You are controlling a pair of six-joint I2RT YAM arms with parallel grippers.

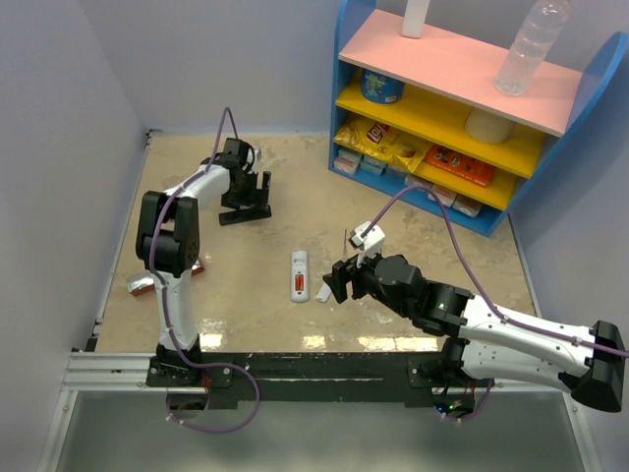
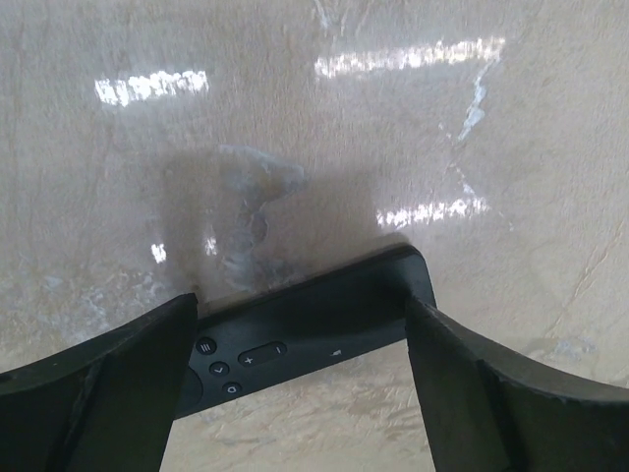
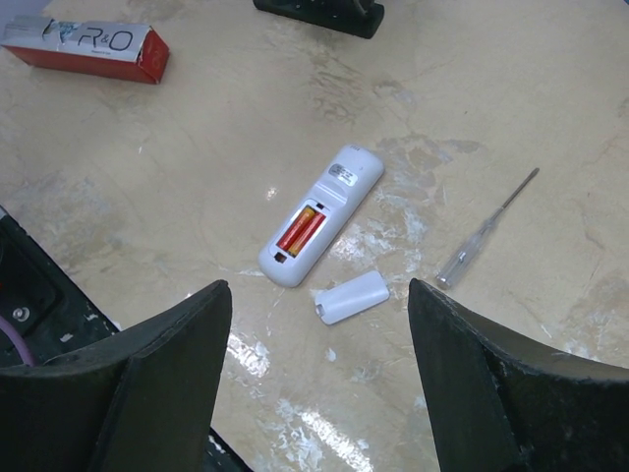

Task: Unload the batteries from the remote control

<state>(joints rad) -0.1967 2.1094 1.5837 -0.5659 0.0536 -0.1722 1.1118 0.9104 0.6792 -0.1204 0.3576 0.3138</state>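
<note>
A white remote control [image 1: 299, 275] [image 3: 319, 216] lies back-up mid-table with its compartment uncovered. Two orange-red batteries [image 3: 301, 230] [image 1: 297, 286] sit side by side inside it. Its white cover plate [image 3: 352, 297] [image 1: 322, 292] lies loose just beside it. My right gripper [image 1: 337, 280] [image 3: 319, 383] hovers open to the right of this remote, nothing between its fingers. A black remote control [image 2: 305, 324] [image 1: 244, 213] lies button-side up at the back left. My left gripper [image 1: 246, 202] [image 2: 300, 383] stands open over it, one finger [image 2: 108, 383] near one end, the other around its middle.
A thin clear-handled screwdriver [image 3: 486, 231] lies right of the white remote. A red box [image 1: 147, 283] [image 3: 88, 47] lies by the left arm's base. A blue and yellow shelf [image 1: 462, 138] with snacks stands at the back right. Walls close in the left side and the back.
</note>
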